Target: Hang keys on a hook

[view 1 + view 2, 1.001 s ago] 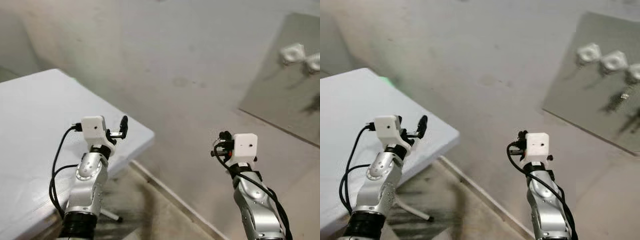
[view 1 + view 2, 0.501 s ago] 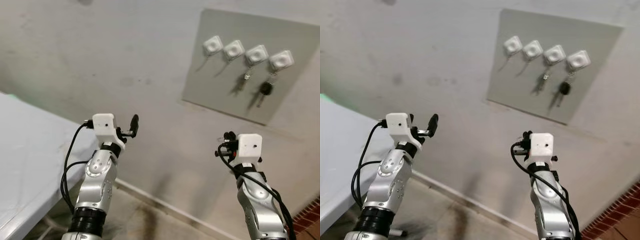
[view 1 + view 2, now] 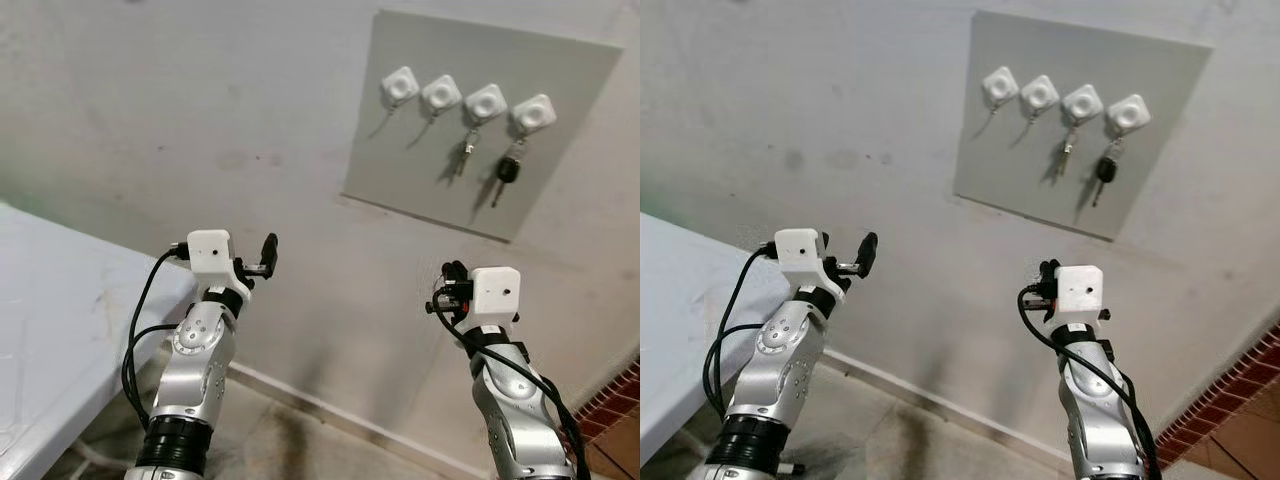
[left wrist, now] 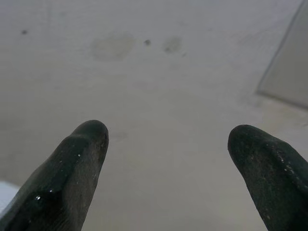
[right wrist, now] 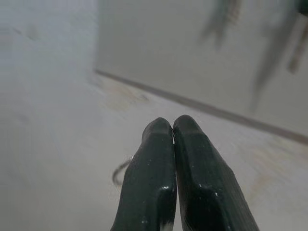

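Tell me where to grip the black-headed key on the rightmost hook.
Pinch the black-headed key by its head, the widest part, coming straight in toward the board. It hangs from the rightmost hook, blade down.

Head stereo pair: we look forward and slightly down at the wall, from well back, hook board (image 3: 480, 120) upper right. Both eyes share the board and, left of it, a table edge (image 3: 60, 300). Left wrist camera faces bare wall left of the board; right wrist faces the board's lower edge (image 5: 202, 103).
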Available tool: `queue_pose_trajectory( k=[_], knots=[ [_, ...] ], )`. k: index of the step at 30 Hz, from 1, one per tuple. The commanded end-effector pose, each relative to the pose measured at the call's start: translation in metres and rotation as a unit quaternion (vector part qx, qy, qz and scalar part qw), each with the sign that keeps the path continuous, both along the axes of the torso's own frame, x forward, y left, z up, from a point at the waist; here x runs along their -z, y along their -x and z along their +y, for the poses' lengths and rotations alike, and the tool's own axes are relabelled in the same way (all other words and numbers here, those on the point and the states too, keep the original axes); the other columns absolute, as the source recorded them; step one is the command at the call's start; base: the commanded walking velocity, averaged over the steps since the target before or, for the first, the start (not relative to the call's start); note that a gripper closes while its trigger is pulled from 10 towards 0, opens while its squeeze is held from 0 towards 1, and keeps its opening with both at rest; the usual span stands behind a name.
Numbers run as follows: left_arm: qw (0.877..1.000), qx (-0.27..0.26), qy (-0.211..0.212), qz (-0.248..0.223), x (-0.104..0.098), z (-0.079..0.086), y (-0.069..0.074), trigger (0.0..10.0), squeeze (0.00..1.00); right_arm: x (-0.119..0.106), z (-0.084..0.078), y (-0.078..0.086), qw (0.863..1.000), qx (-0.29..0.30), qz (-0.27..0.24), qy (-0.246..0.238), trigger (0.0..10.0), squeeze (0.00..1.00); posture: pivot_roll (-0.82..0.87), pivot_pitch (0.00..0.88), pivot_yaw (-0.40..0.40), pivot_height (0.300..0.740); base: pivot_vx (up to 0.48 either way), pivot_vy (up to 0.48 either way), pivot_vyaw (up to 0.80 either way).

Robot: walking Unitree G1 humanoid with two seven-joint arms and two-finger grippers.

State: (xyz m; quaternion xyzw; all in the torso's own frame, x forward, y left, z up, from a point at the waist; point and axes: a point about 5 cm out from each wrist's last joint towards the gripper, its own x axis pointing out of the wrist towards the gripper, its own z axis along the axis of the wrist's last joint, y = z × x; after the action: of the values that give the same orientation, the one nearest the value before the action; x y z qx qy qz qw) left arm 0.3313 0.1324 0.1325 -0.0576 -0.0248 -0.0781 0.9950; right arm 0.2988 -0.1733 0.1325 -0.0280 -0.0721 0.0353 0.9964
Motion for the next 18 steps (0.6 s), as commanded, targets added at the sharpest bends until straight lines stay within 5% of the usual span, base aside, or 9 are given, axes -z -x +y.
queue_pose_trajectory(
  k=[1,18],
  knots=[
    [1.000,0.020,-0.021,-0.005,-0.003,-0.008,0.003,10.0,0.00,-0.006,-0.003,0.004,1.000,-0.008,-0.019,-0.003,10.0,0.00,0.01,0.000,-0.043,0.740,0.000,0.000,0.00],
    [0.997,0.065,-0.015,-0.030,-0.021,-0.013,0.016,10.0,0.00,-0.023,-0.002,0.019,0.997,-0.010,-0.075,-0.030,10.0,0.00,0.02,0.000,-0.020,0.740,0.046,0.000,0.00]
  ],
)
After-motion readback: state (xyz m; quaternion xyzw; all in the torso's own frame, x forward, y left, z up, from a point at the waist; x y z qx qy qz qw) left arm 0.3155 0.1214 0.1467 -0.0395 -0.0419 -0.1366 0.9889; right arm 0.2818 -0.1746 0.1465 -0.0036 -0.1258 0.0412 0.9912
